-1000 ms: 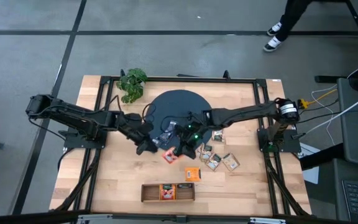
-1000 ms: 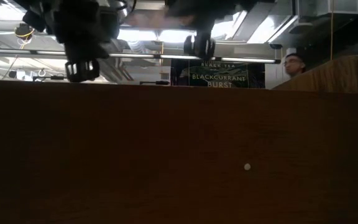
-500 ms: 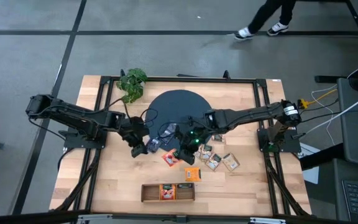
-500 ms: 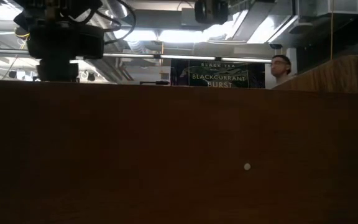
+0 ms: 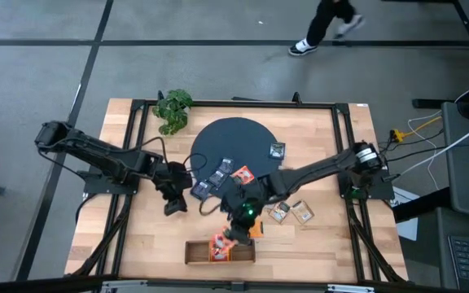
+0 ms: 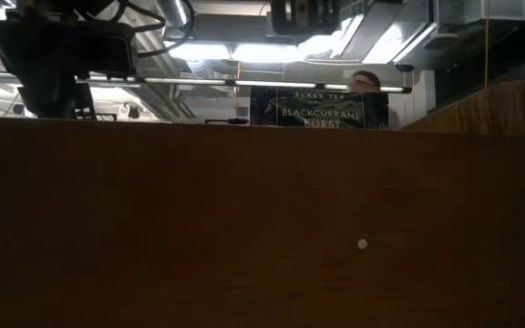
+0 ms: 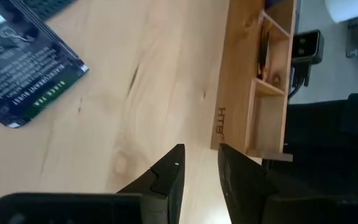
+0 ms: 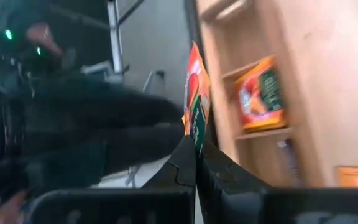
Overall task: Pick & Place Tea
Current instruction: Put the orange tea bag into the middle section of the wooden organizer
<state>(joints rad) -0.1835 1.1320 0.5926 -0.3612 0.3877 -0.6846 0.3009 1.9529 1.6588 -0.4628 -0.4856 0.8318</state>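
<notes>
My right gripper (image 5: 230,239) hangs over the long wooden tray (image 5: 194,252) at the near edge, shut on a red-orange tea sachet (image 8: 195,93). Another red-orange sachet (image 8: 261,93) lies in a tray compartment. My left gripper (image 7: 199,158) is open with nothing between its fingers, above bare wood to the left of the dark round mat (image 5: 234,134). Blue sachets (image 5: 206,185) and a red-orange one (image 5: 243,173) lie on the mat's near part. Beige sachets (image 5: 303,212) lie on the table to the right. My right gripper pinches the red-orange sachet by one edge (image 8: 194,138) between its two fingertips. The sachet stands edge-on beyond the fingers, lifted clear above the tray.
A leafy plant (image 5: 173,108) stands at the far left corner. An orange sachet (image 5: 255,228) lies just beyond the tray. A blue sachet (image 7: 23,74) lies close ahead of my left gripper. A person walks on the floor beyond the table.
My right gripper has swung toward the near edge, carrying the red-orange sachet from beside the mat to above the tray, and its wrist has rolled. My left gripper has drawn back from the mat toward the left and near edges and tipped further down.
</notes>
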